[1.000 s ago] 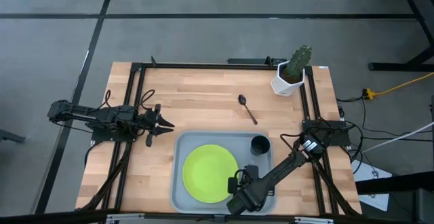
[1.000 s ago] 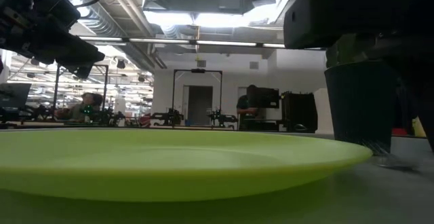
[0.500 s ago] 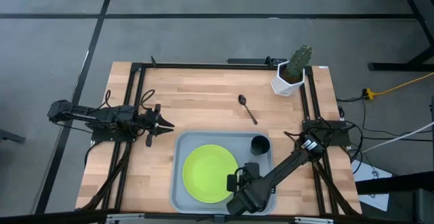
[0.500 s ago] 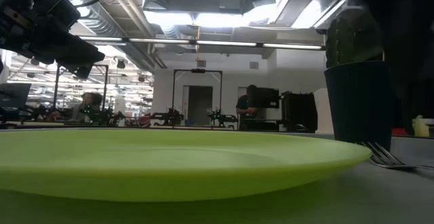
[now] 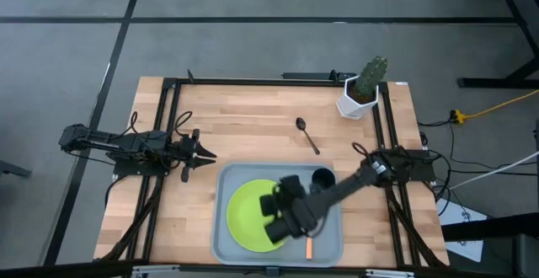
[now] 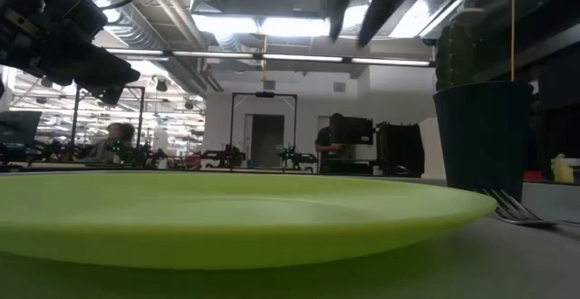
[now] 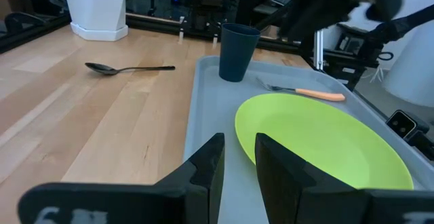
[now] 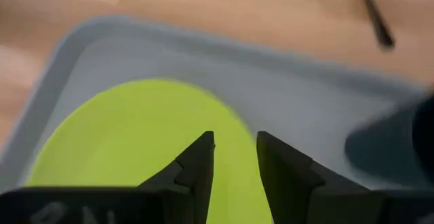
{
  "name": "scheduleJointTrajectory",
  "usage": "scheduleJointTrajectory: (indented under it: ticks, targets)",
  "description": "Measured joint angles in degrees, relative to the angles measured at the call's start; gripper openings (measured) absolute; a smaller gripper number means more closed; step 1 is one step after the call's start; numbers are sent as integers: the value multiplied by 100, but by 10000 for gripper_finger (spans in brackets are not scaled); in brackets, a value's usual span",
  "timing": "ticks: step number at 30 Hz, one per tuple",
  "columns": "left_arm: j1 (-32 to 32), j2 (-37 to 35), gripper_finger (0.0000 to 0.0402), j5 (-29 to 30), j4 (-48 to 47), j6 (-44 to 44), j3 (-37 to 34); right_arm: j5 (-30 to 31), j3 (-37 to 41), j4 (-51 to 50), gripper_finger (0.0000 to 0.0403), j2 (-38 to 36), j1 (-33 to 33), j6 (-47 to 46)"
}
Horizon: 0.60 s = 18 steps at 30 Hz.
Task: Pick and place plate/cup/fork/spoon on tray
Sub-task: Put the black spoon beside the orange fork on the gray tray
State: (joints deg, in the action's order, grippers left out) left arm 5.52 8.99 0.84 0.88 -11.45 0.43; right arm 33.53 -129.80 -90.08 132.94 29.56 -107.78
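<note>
Bright ceiling strip lights — right wrist view motion-blurred.

right arm [image 5: 290,213] motion-blurred in high view, covers part of plate [image 5: 250,216] and tray [image 5: 228,236] | fork [image 5: 309,248]: only orange handle end shows there, tines under arm | low view: plate fills frame, left edge cut off, fork handle cut by right edge | right wrist view blurred, cup [image 8: 397,140] smeared

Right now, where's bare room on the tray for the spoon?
The tray is crowded: plate fills its left, cup and fork the right, with the right gripper overhead. Barest strip: along the far rim, left of the cup. Spoon lies beyond it.
</note>
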Motion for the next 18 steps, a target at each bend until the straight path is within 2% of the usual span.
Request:
scheduleJointTrajectory:
  ticks: [11,14,18]
  targets:
    - [0,0,76,-2,0,0,0,27,113,28,117,-668,-1269,2976]
    - [0,-2,76,-2,1,1,0,-223,693,15,117,-1118,-1696,3236]
    - [1,1,76,-2,1,1,0,-603,2051,231,119,-1663,-2120,3323]
